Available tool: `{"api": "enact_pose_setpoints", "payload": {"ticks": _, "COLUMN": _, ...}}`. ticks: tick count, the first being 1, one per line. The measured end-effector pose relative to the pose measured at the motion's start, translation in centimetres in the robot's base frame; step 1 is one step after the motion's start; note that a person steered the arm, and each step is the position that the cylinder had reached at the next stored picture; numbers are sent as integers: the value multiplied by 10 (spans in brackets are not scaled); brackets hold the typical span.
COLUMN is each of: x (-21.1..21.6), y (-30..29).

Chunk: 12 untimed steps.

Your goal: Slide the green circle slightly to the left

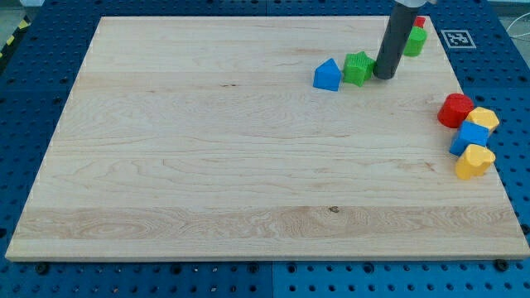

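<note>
The green circle [416,41] stands near the board's top right corner, partly hidden behind the dark rod. My tip [383,77] rests on the board below and to the left of the green circle, right next to the right side of a green star-like block [358,68]. A blue triangle-like block [327,75] sits just left of that green block. A bit of a red block [421,21] shows just above the green circle.
A cluster lies at the wooden board's [207,165] right edge: a red block [455,110], a yellow block [484,119], a blue block [469,137] and another yellow block [474,162]. A printed marker tag [457,38] sits off the board at the top right.
</note>
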State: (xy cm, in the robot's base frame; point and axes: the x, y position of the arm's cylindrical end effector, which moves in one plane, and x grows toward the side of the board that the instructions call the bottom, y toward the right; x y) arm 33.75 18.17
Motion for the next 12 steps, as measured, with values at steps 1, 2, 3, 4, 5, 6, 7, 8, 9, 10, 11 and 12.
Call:
{"api": "enact_pose_setpoints", "payload": {"ticks": 1, "x": -13, "y": 6}}
{"api": "enact_pose_setpoints", "payload": {"ticks": 2, "x": -23, "y": 26}}
{"api": "enact_pose_setpoints", "payload": {"ticks": 3, "x": -23, "y": 40}}
{"api": "enact_pose_setpoints", "payload": {"ticks": 4, "x": -23, "y": 40}}
{"api": "enact_pose_setpoints", "payload": {"ticks": 5, "x": -38, "y": 34}}
{"api": "enact_pose_setpoints", "payload": {"ticks": 6, "x": -77, "y": 11}}
{"api": "enact_pose_setpoints", "payload": {"ticks": 7, "x": -116, "y": 6}}
{"api": "enact_pose_setpoints", "payload": {"ticks": 8, "x": -145, "y": 5}}
{"api": "enact_pose_setpoints", "payload": {"ticks": 9, "x": -146, "y": 11}}
{"api": "enact_pose_setpoints", "payload": {"ticks": 10, "x": -146, "y": 35}}
{"api": "enact_pose_setpoints", "payload": {"ticks": 11, "x": -146, "y": 80}}
{"api": "enact_pose_setpoints", "payload": {"ticks": 12, "x": -146, "y": 129}}
